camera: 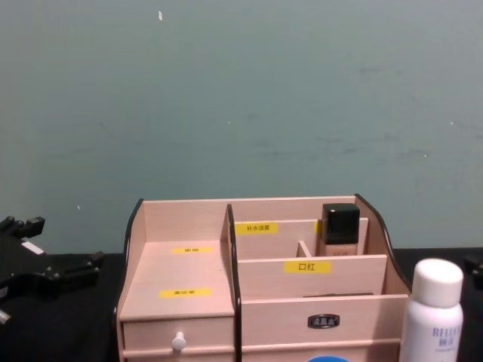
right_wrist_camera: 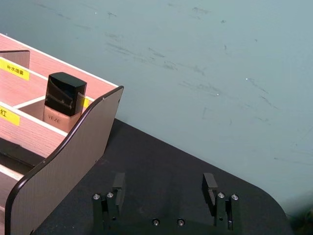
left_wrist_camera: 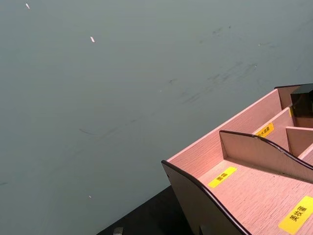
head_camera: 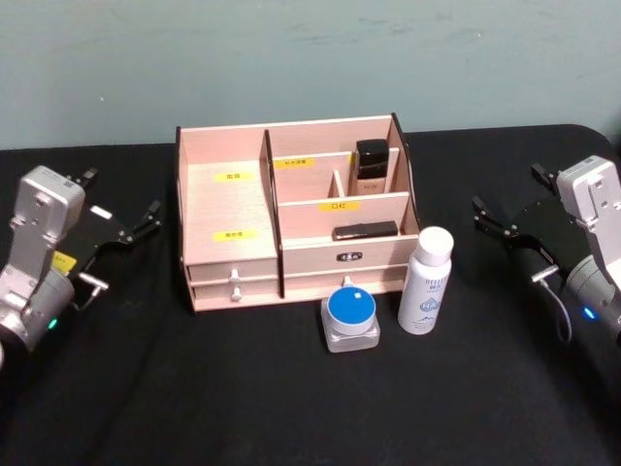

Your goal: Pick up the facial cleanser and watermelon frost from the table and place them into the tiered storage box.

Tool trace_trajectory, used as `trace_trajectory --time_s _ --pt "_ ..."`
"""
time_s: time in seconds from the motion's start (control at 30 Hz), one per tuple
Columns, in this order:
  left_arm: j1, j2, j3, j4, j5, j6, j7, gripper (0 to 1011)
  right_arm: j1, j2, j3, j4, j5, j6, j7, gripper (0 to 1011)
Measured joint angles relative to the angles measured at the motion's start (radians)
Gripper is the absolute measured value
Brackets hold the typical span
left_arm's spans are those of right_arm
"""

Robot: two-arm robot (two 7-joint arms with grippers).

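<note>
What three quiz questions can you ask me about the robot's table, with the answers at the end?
1. True or false: the white bottle stands inside the tiered storage box.
2. What colour is the lid of the small jar? A red, B blue, C green.
3. Fill in the word: the left gripper and the right gripper both have their fingers ___.

Key: 1 false; 2 B; 3 open.

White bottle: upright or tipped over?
Upright: the white bottle stands cap-up on the black table before the tiered storage box. Idle aside: left gripper, right gripper.
</note>
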Motion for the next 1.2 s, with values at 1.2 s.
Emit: trace_trajectory --time_s 1.2 --pt "0.0 0.0 0.0 0.0 0.0 0.0 0.0 1010 0.0 0.0 0.0 0.0 0.0 0.0 0.0 1000"
